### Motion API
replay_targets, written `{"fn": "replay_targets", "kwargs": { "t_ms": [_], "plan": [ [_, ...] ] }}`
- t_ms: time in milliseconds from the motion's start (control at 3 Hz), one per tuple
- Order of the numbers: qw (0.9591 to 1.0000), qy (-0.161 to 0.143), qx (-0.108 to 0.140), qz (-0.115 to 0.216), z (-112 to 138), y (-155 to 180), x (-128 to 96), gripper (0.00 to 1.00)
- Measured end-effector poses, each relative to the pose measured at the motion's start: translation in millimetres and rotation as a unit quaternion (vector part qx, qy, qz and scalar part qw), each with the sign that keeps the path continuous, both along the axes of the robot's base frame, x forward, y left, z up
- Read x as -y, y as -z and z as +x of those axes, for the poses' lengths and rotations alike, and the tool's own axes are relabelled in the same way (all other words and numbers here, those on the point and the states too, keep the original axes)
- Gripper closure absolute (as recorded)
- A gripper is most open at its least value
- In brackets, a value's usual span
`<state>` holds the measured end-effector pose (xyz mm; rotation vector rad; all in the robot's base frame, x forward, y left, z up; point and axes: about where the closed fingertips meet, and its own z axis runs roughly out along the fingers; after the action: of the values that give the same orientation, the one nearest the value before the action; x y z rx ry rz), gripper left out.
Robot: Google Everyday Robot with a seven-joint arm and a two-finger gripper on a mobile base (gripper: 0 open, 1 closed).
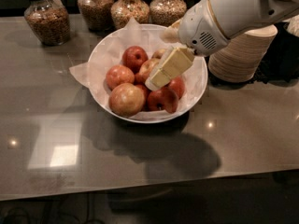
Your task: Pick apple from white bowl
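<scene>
1. The white arm (233, 13) reaches in from the upper right. Its cream claw (155, 81) slants down and to the left into the white bowl (103, 55).
2. The claw's tip sits at the middle of the fruit pile, right against the near side of the apple (145, 68). I cannot tell whether it touches the fruit, nor whether the claw is released or clenched.
3. The apple, pale yellow with a pink blush, lies in the centre of the bowl and is partly covered by the claw.
4. Deep red apples (135, 57) lie behind it, in front of it and to its right. A pink-red apple (117, 76) lies to its left, and a large mottled apple (126, 99) is at the front left.
5. Crinkled white paper (80, 73) lines the bowl and sticks out over its left rim.
6. The bowl stands on a glossy grey surface (243, 139). Four filled jars (46, 20) stand behind it, and stacked beige bowls (240, 55) stand just to its right.
</scene>
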<state>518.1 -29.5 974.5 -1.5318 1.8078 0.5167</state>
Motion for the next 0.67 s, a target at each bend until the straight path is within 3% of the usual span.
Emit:
{"fn": "replay_targets", "kwargs": {
  "t_ms": [667],
  "plan": [
    [0.9991,0.022,0.003,-0.036,-0.1,11.2,12.1,0.19]
  ]
}}
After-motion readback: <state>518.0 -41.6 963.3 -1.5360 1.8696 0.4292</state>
